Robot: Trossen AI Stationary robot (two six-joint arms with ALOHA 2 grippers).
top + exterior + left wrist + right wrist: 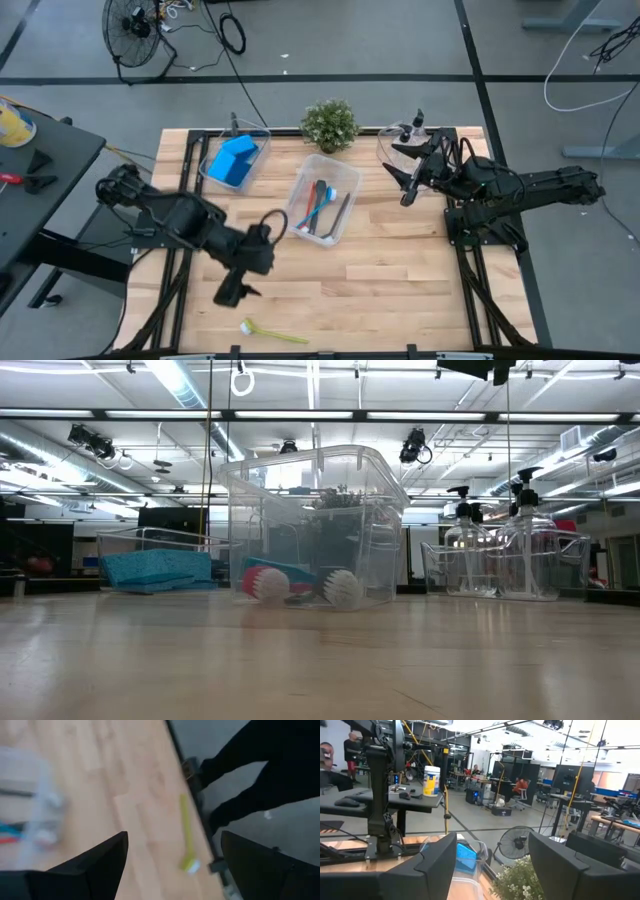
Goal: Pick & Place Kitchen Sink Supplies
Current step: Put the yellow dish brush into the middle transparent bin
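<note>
A yellow-green brush [272,332] lies flat on the wood near the table's near edge, its white head toward the left. My left gripper [232,294] hovers open well above and a little beyond it. In the left wrist view the brush [186,835] shows between the spread fingers of that gripper [174,838], apart from them. Red, blue and grey brushes lie in the middle bin [322,210]. Blue sponges [235,160] fill the left bin. Pump bottles [525,530] stand in the right bin [410,140]. My right gripper [406,188] waits open beside that bin, also seen in its wrist view [492,837].
A small potted plant [329,123] stands at the far edge between the bins. The three clear bins line the far half of the table. Bare wood lies between the middle bin and the brush. A fan [135,25] and cables are on the floor beyond.
</note>
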